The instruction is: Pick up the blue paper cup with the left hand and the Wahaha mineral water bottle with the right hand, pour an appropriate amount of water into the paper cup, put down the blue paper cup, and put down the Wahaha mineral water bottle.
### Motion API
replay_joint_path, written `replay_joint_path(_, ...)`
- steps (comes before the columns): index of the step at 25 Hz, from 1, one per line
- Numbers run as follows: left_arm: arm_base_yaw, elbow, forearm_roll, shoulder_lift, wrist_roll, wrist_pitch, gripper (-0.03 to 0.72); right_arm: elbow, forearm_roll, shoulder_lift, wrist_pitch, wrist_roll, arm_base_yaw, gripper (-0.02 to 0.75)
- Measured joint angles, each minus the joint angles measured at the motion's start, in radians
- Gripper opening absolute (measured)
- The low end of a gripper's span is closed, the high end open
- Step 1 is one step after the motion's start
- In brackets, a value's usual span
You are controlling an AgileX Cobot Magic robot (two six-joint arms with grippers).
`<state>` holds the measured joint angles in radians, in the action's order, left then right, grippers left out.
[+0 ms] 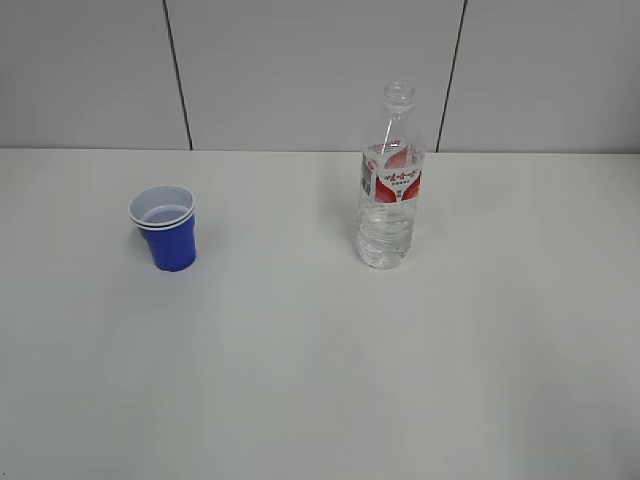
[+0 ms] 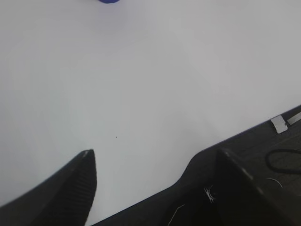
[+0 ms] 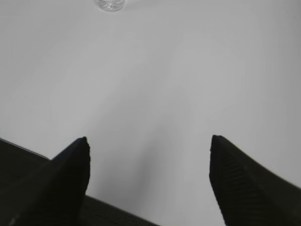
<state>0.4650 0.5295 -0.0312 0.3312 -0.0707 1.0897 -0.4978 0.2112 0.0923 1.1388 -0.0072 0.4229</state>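
Observation:
The blue paper cup [image 1: 167, 226], two nested cups with white insides, stands upright on the left of the white table. Only its blue base [image 2: 109, 1] shows at the top edge of the left wrist view. The Wahaha mineral water bottle [image 1: 391, 180], clear, capless, with a red-and-white label, stands upright right of centre. Its clear base [image 3: 111, 4] shows at the top of the right wrist view. My left gripper [image 2: 153, 155] is open and empty, far short of the cup. My right gripper [image 3: 148, 143] is open and empty, far short of the bottle. Neither arm shows in the exterior view.
The white table [image 1: 320, 360] runs back to a grey panelled wall [image 1: 300, 70]. The table's near edge [image 2: 244, 136] with dark floor beyond shows at the lower right of the left wrist view, and the edge [image 3: 28, 150] shows at the lower left of the right wrist view.

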Motion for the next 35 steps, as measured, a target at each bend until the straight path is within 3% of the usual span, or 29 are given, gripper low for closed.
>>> replay_joint_path(5,-0.044,0.0,-0.004,-0.051,0.0,0.0,0.585,0.0,0.0,-0.003,0.0,0.0,-0.052,0.59)
replay_joint_path(13,-0.277,0.0,-0.004,-0.205,0.0,0.002,0.585,0.0,0.0,-0.008,0.0,0.0,-0.323,0.59)
replay_joint_path(18,-0.388,0.0,-0.006,-0.317,0.0,0.011,0.571,0.0,0.001,-0.1,0.0,0.0,-0.372,0.589)
replay_joint_path(35,-0.403,-0.002,-0.008,-0.317,0.0,0.008,0.546,0.002,0.007,-0.111,0.002,0.0,-0.372,0.589)
